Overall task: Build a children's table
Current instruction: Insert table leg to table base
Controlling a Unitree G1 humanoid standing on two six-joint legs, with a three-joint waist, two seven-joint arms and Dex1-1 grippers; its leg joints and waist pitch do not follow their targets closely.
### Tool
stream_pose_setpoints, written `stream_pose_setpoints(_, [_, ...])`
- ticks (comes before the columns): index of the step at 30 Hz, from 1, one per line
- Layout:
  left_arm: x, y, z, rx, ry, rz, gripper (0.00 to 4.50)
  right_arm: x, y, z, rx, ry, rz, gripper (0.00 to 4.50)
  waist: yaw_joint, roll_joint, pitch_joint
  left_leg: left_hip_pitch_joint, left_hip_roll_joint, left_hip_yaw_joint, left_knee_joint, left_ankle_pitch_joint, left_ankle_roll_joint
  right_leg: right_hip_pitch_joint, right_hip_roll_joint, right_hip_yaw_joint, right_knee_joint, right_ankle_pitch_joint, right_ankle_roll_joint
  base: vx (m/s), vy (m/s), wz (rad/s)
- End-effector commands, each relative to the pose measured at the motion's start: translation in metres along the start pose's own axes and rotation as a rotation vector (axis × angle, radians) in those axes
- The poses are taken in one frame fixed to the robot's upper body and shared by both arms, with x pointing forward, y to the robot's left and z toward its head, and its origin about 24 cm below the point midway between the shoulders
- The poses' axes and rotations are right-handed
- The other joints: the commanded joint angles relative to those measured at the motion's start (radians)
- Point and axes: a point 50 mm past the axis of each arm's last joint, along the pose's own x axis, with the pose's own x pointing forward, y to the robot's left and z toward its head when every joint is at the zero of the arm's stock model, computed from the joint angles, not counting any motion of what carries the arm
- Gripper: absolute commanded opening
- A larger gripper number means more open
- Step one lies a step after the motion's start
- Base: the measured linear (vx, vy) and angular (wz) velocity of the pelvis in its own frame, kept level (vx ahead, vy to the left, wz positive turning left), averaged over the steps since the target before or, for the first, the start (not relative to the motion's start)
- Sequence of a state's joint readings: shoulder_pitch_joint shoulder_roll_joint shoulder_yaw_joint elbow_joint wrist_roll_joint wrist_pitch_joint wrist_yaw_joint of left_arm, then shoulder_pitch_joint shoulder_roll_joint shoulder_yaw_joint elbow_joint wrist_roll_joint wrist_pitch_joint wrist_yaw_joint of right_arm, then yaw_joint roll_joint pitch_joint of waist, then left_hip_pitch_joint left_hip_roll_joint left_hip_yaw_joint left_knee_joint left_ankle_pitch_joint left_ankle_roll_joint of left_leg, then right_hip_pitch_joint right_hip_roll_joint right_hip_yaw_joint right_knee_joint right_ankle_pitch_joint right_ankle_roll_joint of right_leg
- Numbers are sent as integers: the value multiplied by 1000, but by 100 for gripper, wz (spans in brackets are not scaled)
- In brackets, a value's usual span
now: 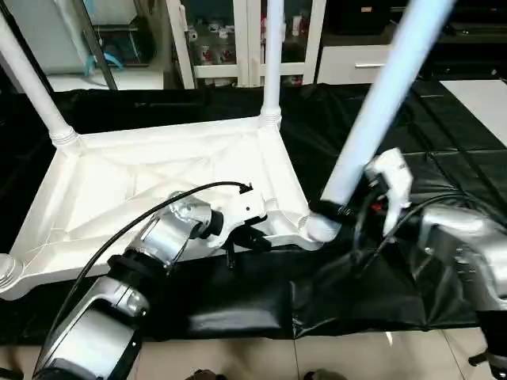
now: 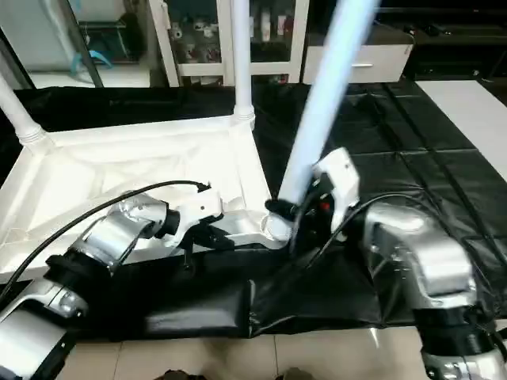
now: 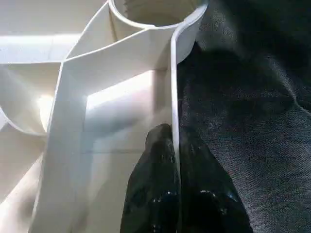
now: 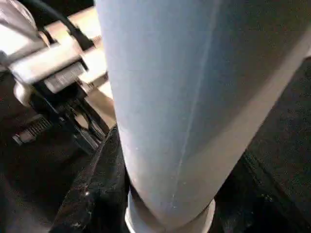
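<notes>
The white tabletop point(image 1: 119, 178) lies upside down on the black-covered work table point(image 1: 444, 158), ribs facing up. Two white legs stand in its far corners, one at the left point(image 1: 28, 79) and one at the right point(image 1: 273, 55). A third leg point(image 1: 388, 95) leans to the right with its foot at the near right corner socket point(image 1: 317, 228). My right gripper point(image 1: 337, 210) is shut on that leg just above the socket. At the near edge, my left gripper point(image 3: 176, 179) is shut on the tabletop's thin rim point(image 3: 174, 87), one black finger on each side. The near left socket point(image 1: 6, 273) stands open.
The work table's front edge point(image 1: 238, 324) runs just below my forearms, with tiled floor beneath. A black cable point(image 1: 119, 229) loops over the tabletop from my left arm. White shelves and cabinets point(image 1: 238, 39) stand behind the table.
</notes>
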State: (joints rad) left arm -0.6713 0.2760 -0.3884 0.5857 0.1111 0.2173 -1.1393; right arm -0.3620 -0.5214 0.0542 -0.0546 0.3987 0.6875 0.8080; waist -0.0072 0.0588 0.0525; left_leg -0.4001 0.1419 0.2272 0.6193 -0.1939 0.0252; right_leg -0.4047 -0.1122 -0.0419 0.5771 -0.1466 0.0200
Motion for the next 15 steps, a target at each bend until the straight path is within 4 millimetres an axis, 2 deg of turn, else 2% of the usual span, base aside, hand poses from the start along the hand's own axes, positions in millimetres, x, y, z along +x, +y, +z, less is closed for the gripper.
stream_pose_setpoints(1, [4,-6,-7,-69,-46,2,0,6,-2,10,-40,-19,-1,188,2,-24,-69,37,85,-56,-94,-317,-18,23,-51,31,-63,-328,-240,0,0,0])
stream_pose_setpoints(2, [4,-7,-7,-71,-50,4,0,13,-2,9,-28,-10,17,188,-1,-28,-69,35,84,-56,-94,-316,-15,23,-50,31,-63,-328,-243,0,0,0])
stream_pose_setpoints(4, [4,-8,-7,-71,-50,5,0,16,-2,7,-35,7,26,188,-5,-25,-68,35,85,-57,-93,-318,-14,23,-51,31,-63,-335,-246,0,0,0])
stream_pose_setpoints(9, [3,-9,-7,-70,-40,0,0,24,-6,4,-37,55,56,188,-7,-24,-70,34,84,-55,-93,-301,-5,26,-47,31,-59,-293,-255,0,0,0])
stream_pose_setpoints(10, [2,-10,-7,-69,-39,-1,0,25,-6,4,-28,54,63,188,-10,-50,-70,32,84,-51,-91,-298,4,27,-47,31,-62,-299,-255,0,0,0])
stream_pose_setpoints(11, [1,-10,-8,-69,-39,-3,0,26,-7,3,-10,60,71,187,-4,-34,-69,32,86,-54,-91,-277,12,27,-53,33,-58,-304,-253,0,0,0])
stream_pose_setpoints(15, [0,-10,-8,-67,-34,-2,0,28,-10,-3,-21,118,87,187,-5,-35,-70,35,86,-52,-90,-272,12,26,-49,32,-57,-285,-262,0,0,0])
